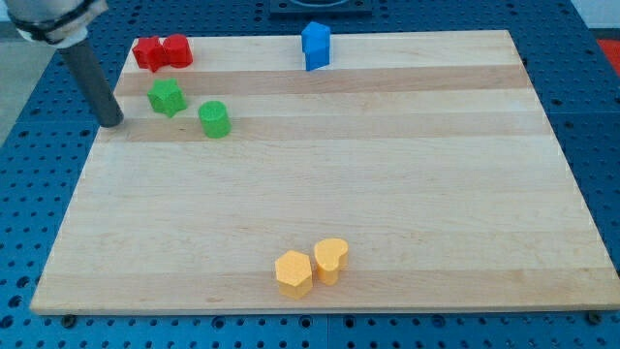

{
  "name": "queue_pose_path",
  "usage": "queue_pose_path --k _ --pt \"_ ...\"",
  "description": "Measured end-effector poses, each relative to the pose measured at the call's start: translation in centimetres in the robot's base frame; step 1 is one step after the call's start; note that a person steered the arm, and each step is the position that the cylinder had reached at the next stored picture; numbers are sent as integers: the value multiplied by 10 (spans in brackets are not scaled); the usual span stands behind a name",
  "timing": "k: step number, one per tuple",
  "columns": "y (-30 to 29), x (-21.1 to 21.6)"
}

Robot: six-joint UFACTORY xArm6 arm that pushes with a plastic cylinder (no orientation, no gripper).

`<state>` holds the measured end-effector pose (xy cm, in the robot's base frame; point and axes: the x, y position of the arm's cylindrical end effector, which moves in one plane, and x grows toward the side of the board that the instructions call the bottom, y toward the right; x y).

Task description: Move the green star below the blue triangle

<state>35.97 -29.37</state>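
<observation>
Lab bench setup: wooden counter [387,174] on a blue perforated base [29,194], small coloured test blocks, dark robot rod [95,82] over the corner.

pale wooden board [387,174] on a blue perforated table [29,223], evenly lit

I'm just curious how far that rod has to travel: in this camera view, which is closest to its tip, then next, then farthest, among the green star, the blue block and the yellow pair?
From my tip:
1. Green star, just right.
2. Blue block, top edge.
3. Yellow pair, bottom edge.
</observation>
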Motion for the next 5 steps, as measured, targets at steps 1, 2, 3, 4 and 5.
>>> queue_pose_path --k 1,2,3,4,5 --pt "30 -31" --pt "102 -34" --pt "165 -34" --pt "150 -34" --pt "114 -19"
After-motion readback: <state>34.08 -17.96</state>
